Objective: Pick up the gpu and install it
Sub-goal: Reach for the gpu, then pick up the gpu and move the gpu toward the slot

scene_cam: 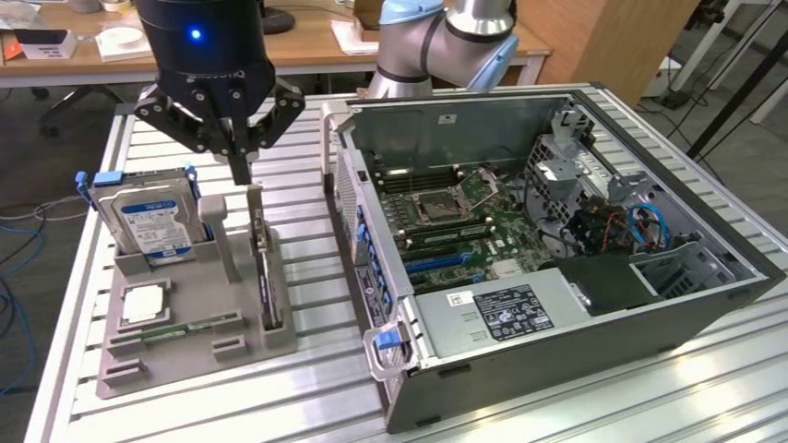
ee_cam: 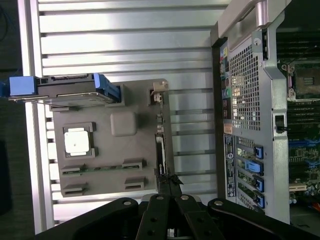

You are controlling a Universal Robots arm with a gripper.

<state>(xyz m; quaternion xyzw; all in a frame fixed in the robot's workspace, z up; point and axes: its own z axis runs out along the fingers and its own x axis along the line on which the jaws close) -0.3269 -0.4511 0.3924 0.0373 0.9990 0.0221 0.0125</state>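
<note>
The gpu [scene_cam: 266,272] is a thin dark card standing on edge in a slot of the grey holder [scene_cam: 185,346] on the table, at the exterior view's left. In the wrist view the gpu [ee_cam: 160,145] shows edge-on, with its silver bracket [ee_cam: 158,93] at one end. My gripper [scene_cam: 242,172] hangs above the card with its black fingers pressed together to a point. In the wrist view the gripper [ee_cam: 169,183] sits over the card's other end. I see nothing held between the fingers, and the card stays in its slot.
The open computer case [scene_cam: 640,305] lies at the exterior view's right, with its motherboard [scene_cam: 456,226] exposed. A hard drive [scene_cam: 150,221] with a blue-white label stands in the holder. A processor chip [ee_cam: 76,141] and a memory stick [scene_cam: 185,326] lie in the holder too.
</note>
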